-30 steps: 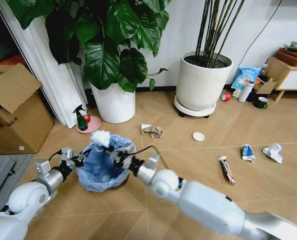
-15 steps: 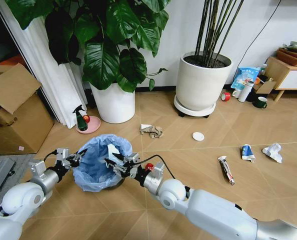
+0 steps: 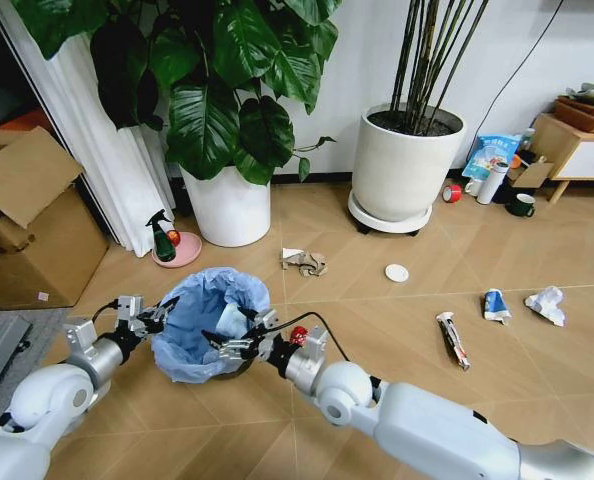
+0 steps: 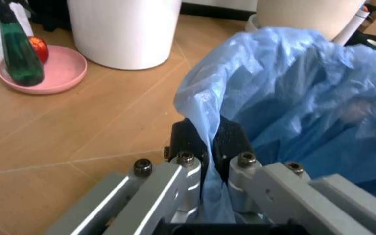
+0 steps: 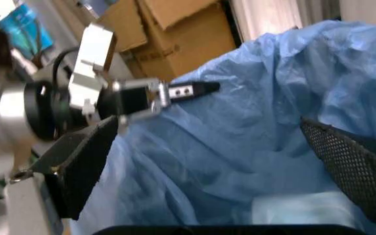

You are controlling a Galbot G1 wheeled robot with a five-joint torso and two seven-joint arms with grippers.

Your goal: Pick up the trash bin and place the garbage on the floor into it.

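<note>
The trash bin (image 3: 207, 335) with its blue bag stands on the floor (image 3: 377, 320), in front of the white plant pot (image 3: 227, 205). The left pincer (image 4: 206, 147) holds the bag's rim, its fingers closed on the plastic. The right pincer (image 3: 227, 343) is over the bin's mouth, spread wide, with a pale piece of garbage (image 3: 230, 322) just below it. More garbage (image 3: 545, 304) lies well apart.

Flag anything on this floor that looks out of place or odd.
Litter is strewn over the floor: crumpled paper, a white disc, a flattened can, a wrapper and a white wad. The left gripper pinches the bin liner; the right gripper is open over it.
</note>
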